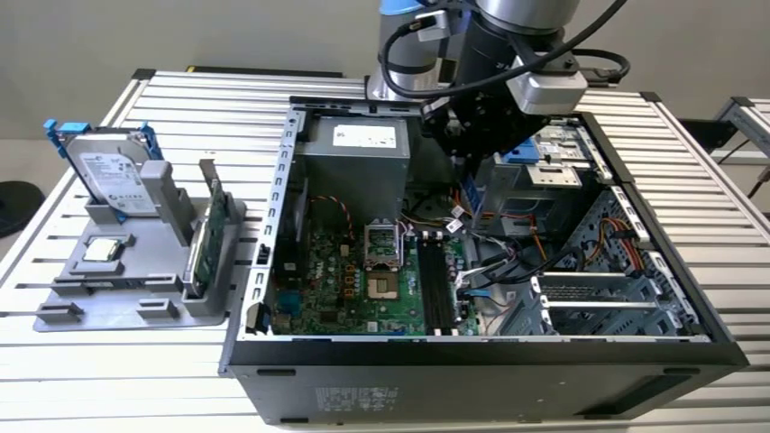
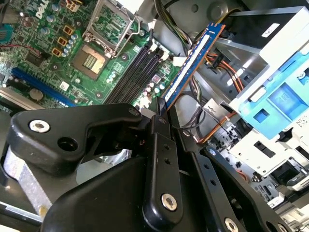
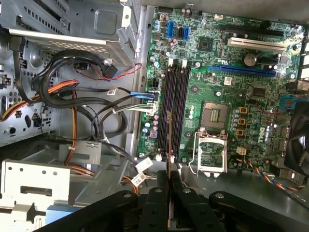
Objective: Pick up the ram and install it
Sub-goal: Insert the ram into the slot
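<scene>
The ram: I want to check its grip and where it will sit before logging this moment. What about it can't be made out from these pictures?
- Exterior view: the ram shows only as a small blue strip below the gripper's fingers.
- Second wrist view: the held end of the ram is hidden by the gripper, so its seating in the grip is unclear.
- First wrist view: the ram shows edge-on, so its chips are hidden; its height above the memory slots can't be judged.

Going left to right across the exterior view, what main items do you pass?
Silver hard drive standing in the grey holder → green circuit card on edge in that holder → green motherboard in the open computer case → black memory slots → case's metal drive cage.
</scene>
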Controlling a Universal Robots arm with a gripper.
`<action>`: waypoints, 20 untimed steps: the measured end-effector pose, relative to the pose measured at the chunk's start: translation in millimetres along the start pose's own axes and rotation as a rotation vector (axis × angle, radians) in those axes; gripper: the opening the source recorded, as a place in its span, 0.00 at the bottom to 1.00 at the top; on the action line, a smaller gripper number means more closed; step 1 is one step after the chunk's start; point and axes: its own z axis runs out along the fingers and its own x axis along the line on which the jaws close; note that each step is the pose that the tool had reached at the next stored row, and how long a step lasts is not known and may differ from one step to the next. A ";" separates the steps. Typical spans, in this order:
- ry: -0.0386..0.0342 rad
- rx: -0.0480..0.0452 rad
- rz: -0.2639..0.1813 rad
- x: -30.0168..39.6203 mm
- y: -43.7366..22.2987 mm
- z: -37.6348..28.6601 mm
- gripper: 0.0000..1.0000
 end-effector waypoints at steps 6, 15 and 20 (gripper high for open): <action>0.0000 -0.0008 0.001 0.1 0.1 2.5 0.00; -0.0001 -0.0016 0.003 0.2 0.2 6.9 0.00; -0.0001 -0.0020 0.005 0.3 0.3 9.3 0.00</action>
